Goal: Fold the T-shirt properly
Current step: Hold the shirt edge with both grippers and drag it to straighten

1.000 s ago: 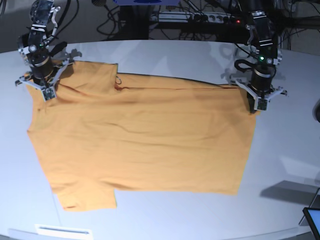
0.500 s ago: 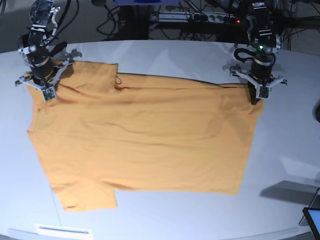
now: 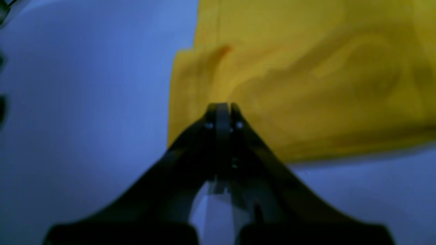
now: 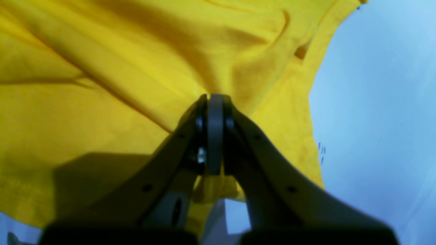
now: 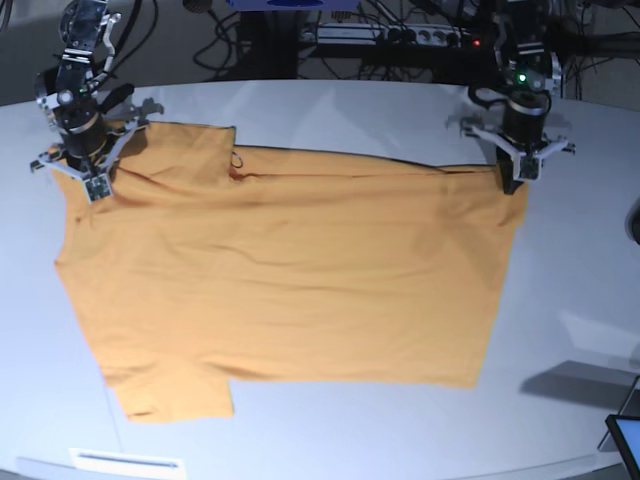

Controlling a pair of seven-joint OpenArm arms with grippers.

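The T-shirt (image 5: 290, 270) is spread flat on the table (image 5: 330, 110). Its two far corners are pinched by the closed left gripper (image 5: 512, 182) and right gripper (image 5: 92, 186), seemingly for stretching and folding.

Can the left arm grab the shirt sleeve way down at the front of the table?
Probably not now. The left tool is shut on the T-shirt at the far corner; the front sleeve lies at the opposite end.

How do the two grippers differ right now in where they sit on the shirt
The right gripper pinches the T-shirt at the sleeve end, far corner on the base view's left. The left gripper pinches the hem end, far corner on that view's right. Both are shut on cloth, low over the table.
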